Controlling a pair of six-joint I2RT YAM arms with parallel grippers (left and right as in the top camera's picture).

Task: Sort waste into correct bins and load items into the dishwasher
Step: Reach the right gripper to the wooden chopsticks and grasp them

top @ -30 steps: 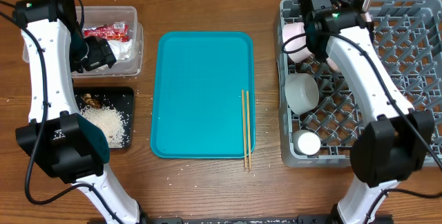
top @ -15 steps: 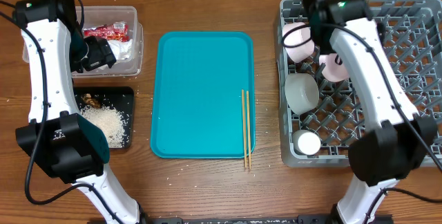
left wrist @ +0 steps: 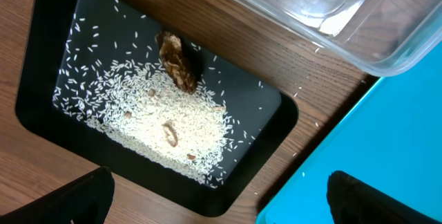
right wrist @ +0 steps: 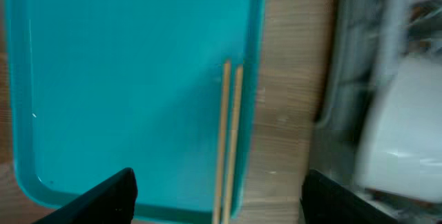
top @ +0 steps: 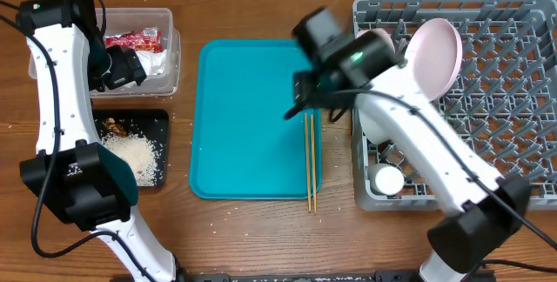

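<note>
At table centre lies the serving tray [top: 252, 117], two chopsticks [top: 309, 160] side by side along its right edge, their near tips past the front rim. To its left sits the plastic tub [top: 171, 51], holding the wrapper [top: 132, 40] and napkin [top: 157, 63]. In front of the tub, the shallow tray [top: 162, 118] carries rice [top: 135, 156] and a food lump [top: 113, 127]. On the right stands the dish rack [top: 522, 21], a plate [top: 435, 56] on edge toward its back, a cup [top: 385, 180] in its front-left corner.

Overhead straight down on table [top: 261, 230], left wrist near black tray [left wrist: 259, 131], right wrist near teal tray [right wrist: 103, 65], both shared overhead
</note>
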